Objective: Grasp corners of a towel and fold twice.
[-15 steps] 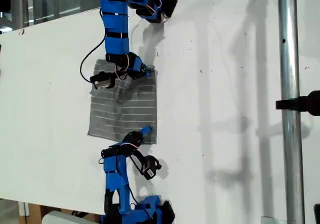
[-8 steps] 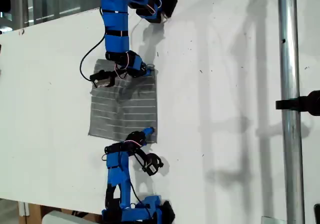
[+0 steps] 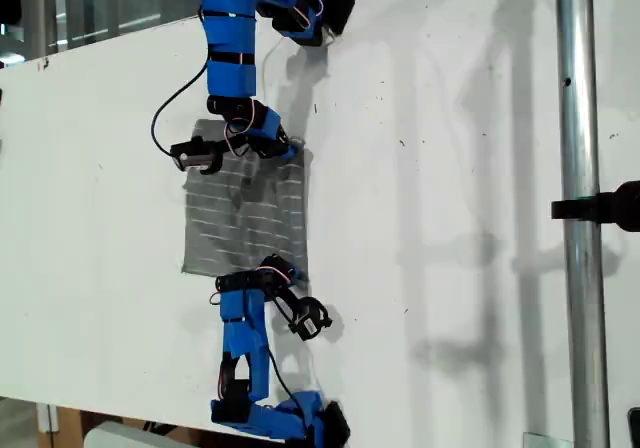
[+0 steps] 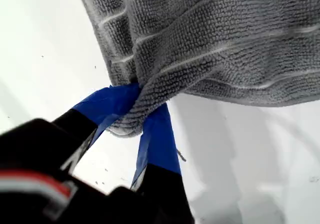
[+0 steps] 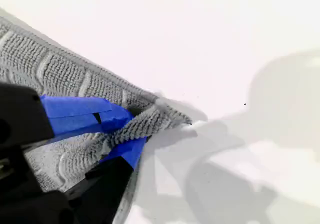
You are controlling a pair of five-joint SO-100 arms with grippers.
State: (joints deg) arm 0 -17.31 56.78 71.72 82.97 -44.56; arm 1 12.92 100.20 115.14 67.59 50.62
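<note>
Step in hand: first fold, corners secured. My first gripper [image 4: 142, 116] is closed on a bunched corner of the towel [image 4: 215, 39], with the cloth hanging clear above the white table [image 4: 45, 49]. My second gripper [image 5: 132, 129] is pinched on another corner [image 5: 167, 116], which sits low over the table. In the exterior view the towel [image 3: 245, 213] lies between the two arms, its right edge drawn in. Next move, by judgement: carry both corners together toward the exterior view's left, at matched height, to lay them on the opposite edge.
</note>
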